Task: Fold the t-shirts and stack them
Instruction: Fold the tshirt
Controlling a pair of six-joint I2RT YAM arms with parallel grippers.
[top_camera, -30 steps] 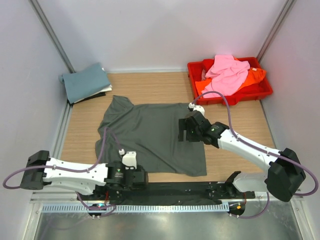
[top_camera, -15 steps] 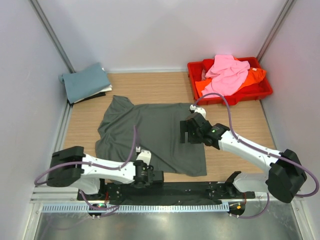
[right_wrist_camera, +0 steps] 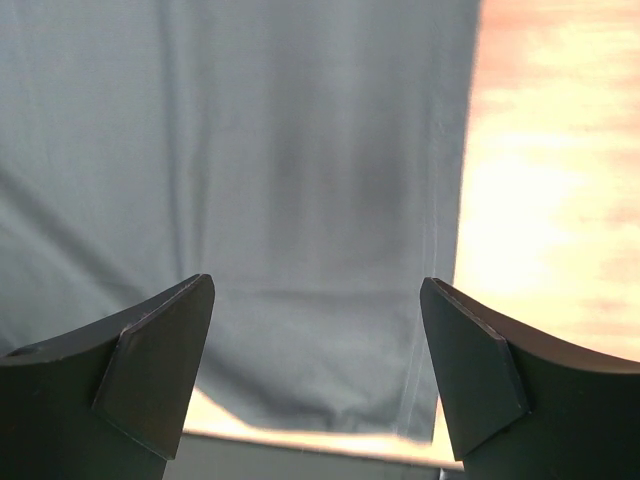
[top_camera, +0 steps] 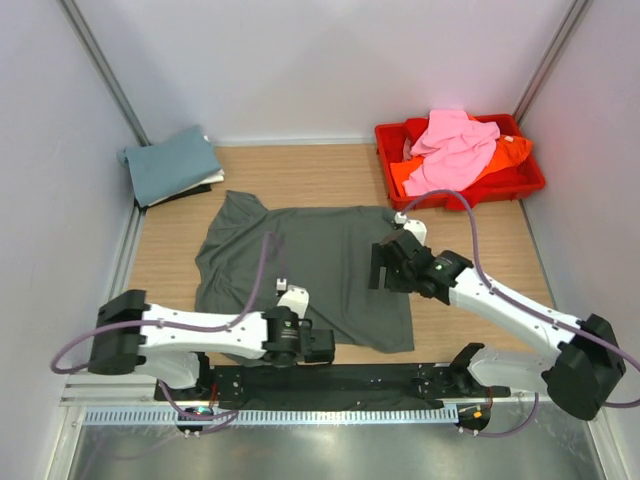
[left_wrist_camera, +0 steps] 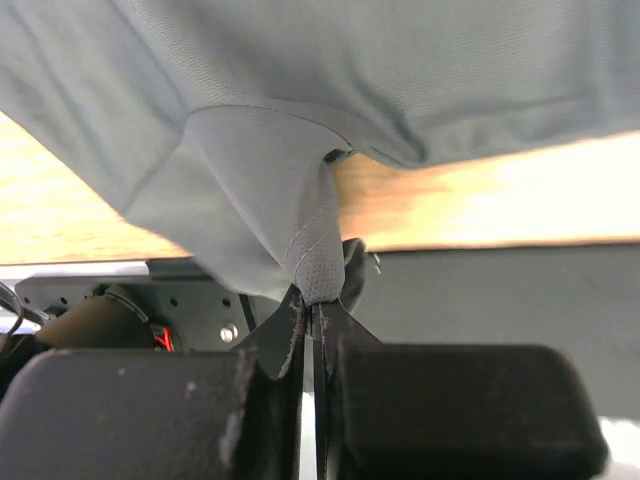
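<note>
My wooden tabletop [top_camera: 300, 175] runs back to pale walls [top_camera: 330, 70], with a slanted metal post [top_camera: 102, 68] in each far corner. A red plastic tray [top_camera: 388, 165] sits on the wood at the far right, close to the right wall. Along my near edge lies a black plate [top_camera: 380, 378], then what looks like a ridged white strip [top_camera: 300, 415], and nearer still a sheet of dull grey metal [top_camera: 320, 455].

Left arm [top_camera: 190, 335] lies low along the near edge, forearm pointing right. Left tool [left_wrist_camera: 312, 312] is clamped tight on a fold of the dark grey t-shirt [left_wrist_camera: 300, 120]. Right arm [top_camera: 510, 310] reaches forward-left, wrist pitched down. Right tool [right_wrist_camera: 315, 290] jaws wide apart.
</note>
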